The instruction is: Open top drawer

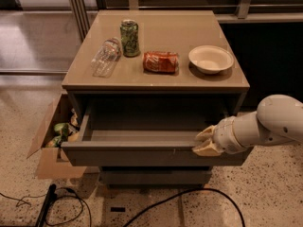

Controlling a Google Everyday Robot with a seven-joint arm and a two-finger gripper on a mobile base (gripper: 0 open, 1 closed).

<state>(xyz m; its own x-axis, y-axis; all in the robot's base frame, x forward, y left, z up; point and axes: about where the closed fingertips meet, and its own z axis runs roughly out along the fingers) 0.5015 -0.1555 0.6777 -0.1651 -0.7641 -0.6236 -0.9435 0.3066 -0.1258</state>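
Observation:
The top drawer (142,156) of the grey-brown cabinet stands pulled well out, and its shallow grey interior (147,135) shows with nothing in it that I can see. My gripper (206,141), with pale tan fingers on a white arm, sits at the right end of the drawer's front, with one finger above the top edge and one in front of it. A narrower lower drawer front (154,176) stays closed below.
On the cabinet top (151,77) lie a clear plastic bottle (105,56) on its side, a green can (129,38) upright, a red can (161,62) on its side and a white bowl (211,59). An open cardboard box (52,138) sits at the left. Black cables (184,197) cross the floor.

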